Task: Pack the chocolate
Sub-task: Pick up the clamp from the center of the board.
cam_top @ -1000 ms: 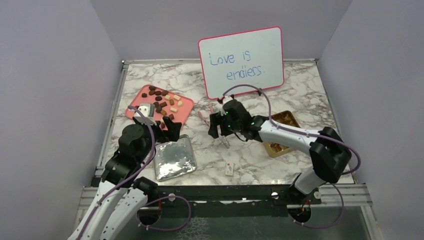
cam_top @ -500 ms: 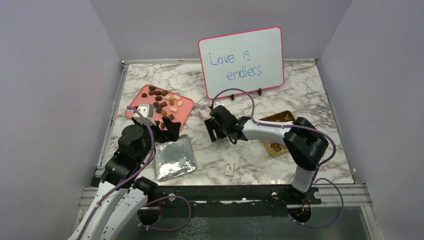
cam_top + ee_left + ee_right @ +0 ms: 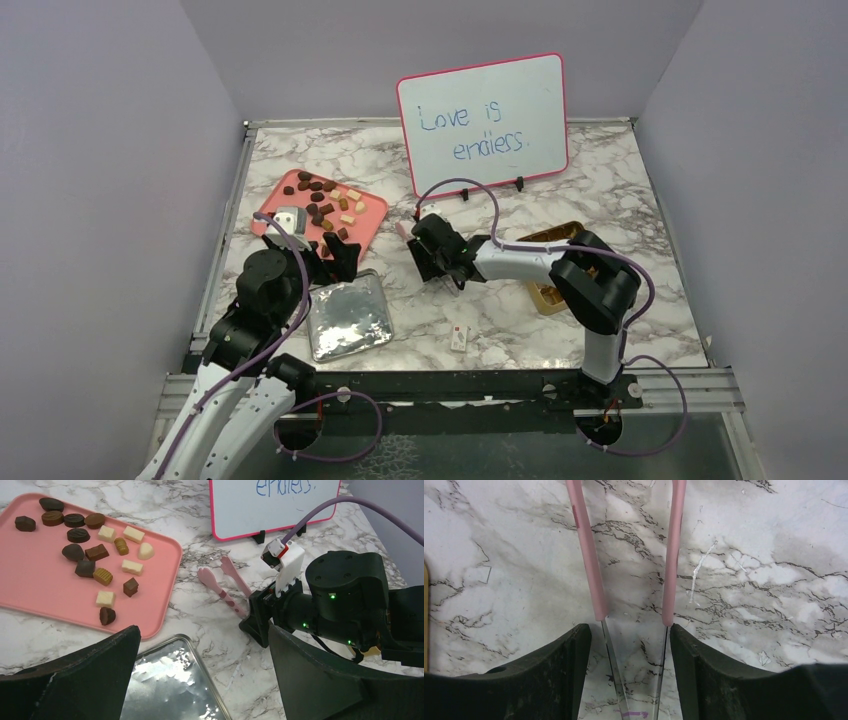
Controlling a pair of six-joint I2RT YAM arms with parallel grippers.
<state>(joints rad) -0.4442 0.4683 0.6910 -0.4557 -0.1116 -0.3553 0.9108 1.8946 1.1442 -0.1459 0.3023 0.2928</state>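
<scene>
The chocolate [image 3: 322, 205] lies scattered on a pink tray [image 3: 372, 212] at the left: dark, tan and white pieces [image 3: 95, 552]. Pink-handled tongs [image 3: 225, 582] lie on the marble right of the tray. My right gripper [image 3: 432, 262] is low over the tongs, fingers straddling both arms [image 3: 591, 565]. The right finger touches its arm and the left finger stands slightly apart, so the gripper [image 3: 630, 630] is open. My left gripper [image 3: 335, 255] hovers wide open by the tray's near corner, empty [image 3: 202, 630]. The gold box [image 3: 560, 235] sits at the right, partly hidden by the right arm.
A silver tin lid [image 3: 348, 315] lies below the left gripper. A small white tag [image 3: 459, 338] rests near the front edge. A whiteboard [image 3: 485, 125] stands at the back.
The right gripper has come down over the tongs, and its jaws have narrowed around them. The left arm has not moved.
</scene>
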